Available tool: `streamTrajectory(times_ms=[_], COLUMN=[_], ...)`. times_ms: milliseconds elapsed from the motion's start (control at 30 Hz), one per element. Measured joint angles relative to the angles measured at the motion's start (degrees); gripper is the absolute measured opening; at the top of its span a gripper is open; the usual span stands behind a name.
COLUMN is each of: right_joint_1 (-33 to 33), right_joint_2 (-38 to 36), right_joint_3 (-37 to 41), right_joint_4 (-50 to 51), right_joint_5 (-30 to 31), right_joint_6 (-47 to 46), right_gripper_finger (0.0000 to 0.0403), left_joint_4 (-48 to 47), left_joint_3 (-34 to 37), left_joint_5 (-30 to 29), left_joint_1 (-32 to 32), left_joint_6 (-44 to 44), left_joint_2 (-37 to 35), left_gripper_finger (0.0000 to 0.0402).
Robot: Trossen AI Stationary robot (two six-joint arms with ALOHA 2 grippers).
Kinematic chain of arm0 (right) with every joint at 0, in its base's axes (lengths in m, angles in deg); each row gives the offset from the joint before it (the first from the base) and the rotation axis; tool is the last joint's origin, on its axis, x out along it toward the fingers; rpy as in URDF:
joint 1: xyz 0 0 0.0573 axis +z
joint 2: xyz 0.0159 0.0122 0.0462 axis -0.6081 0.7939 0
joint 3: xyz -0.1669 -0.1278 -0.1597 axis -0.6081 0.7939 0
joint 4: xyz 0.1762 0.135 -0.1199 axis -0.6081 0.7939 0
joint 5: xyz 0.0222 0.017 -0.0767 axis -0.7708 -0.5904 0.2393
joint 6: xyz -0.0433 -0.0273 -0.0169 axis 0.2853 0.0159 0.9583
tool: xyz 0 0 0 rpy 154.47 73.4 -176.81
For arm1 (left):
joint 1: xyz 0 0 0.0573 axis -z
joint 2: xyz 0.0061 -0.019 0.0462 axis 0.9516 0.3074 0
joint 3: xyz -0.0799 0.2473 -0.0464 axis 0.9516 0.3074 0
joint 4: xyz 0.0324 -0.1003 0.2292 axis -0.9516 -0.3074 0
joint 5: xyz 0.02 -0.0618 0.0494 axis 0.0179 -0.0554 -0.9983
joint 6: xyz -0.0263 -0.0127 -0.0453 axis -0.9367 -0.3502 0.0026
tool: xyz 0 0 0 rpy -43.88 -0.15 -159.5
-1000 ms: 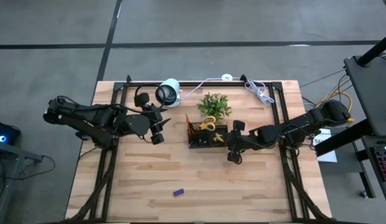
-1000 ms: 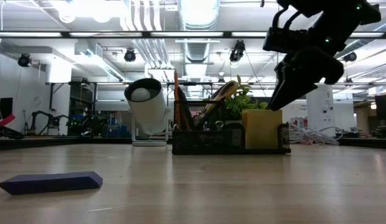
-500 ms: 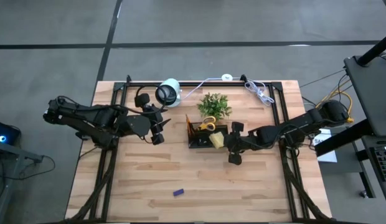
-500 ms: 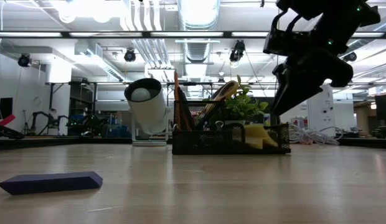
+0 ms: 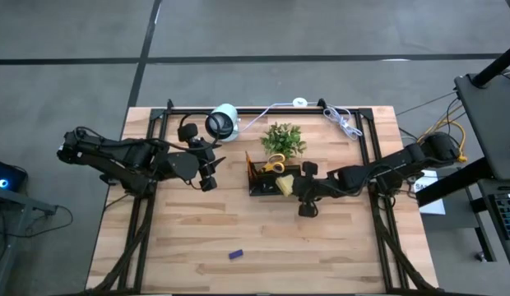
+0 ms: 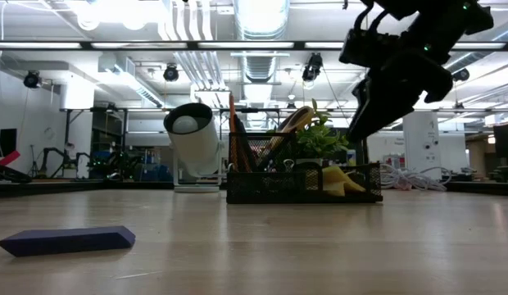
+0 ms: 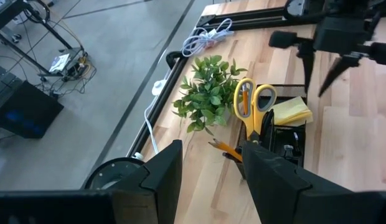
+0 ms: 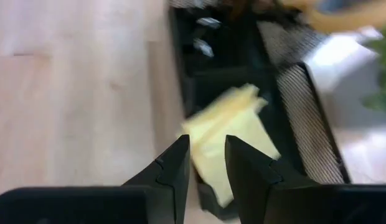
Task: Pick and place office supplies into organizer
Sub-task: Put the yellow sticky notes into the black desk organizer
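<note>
The black mesh organizer (image 5: 267, 182) (image 6: 295, 187) stands mid-table, with yellow-handled scissors (image 7: 254, 102) and orange pencils (image 6: 233, 123) upright in it. The yellow sticky-note pad (image 8: 230, 134) (image 6: 342, 179) lies slanted in its right compartment. My right gripper (image 5: 298, 190) (image 6: 359, 131) (image 8: 207, 158) hovers open just above that compartment, apart from the pad. A blue block (image 5: 235, 254) (image 6: 65, 240) lies flat near the table's near edge. My left gripper (image 5: 208, 173) (image 7: 208, 177) waits open, left of the organizer.
A green potted plant (image 5: 283, 138) stands right behind the organizer, and a white round lamp (image 5: 223, 122) to its far left. A white cable (image 5: 341, 122) lies at the far right corner. Black frame rails (image 5: 372, 156) run along both sides. Bare wood spreads toward the near edge.
The sticky-note pad, which stood upright at the organizer's right end under my right gripper, has tipped over and now lies slanted inside the compartment. My right gripper has shifted slightly toward the table's left, staying above the organizer.
</note>
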Motion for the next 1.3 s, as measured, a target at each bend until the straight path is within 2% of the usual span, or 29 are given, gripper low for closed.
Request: streamTrajectory(times_ms=[100, 267, 433, 700, 800, 1033, 1300], right_joint_1=[0.0, 0.1, 0.2, 0.0, -0.1, -0.7, -4.2], right_joint_2=[1.3, 3.5, 6.2, 10.9, 12.4, 12.9, 12.7], right_joint_3=[0.0, 0.0, 0.0, 0.0, -0.1, -0.1, -0.1], right_joint_4=[-2.6, -4.0, -5.8, -7.9, -8.3, -8.2, -8.4], right_joint_5=[-2.8, -3.9, -10.6, -10.6, -10.4, -5.3, -2.6], right_joint_6=[4.9, 10.9, 14.1, 14.5, 14.5, 14.1, 13.2], right_gripper_finger=[0.0091, 0.0095, 0.0076, 0.0013, 0.0009, 0.0009, 0.0009], left_joint_4=[0.0, 0.0, 0.0, 0.0, 0.0, 0.0, 0.0], left_joint_3=[0.0, 0.0, 0.0, 0.0, 0.0, 0.1, 0.1], left_joint_5=[0.0, 0.0, 0.0, 0.0, 0.0, 0.0, 0.0], left_joint_1=[0.0, 0.0, 0.0, 0.0, 0.0, 0.0, 0.0], left_joint_6=[0.0, -1.4, -1.5, -1.5, -1.5, -1.5, -1.4], left_joint_2=[0.0, 0.0, 0.0, 0.0, 0.0, 0.0, 0.0], left_gripper_finger=[0.0151, 0.0151, 0.0151, 0.0151, 0.0151, 0.0151, 0.0151])
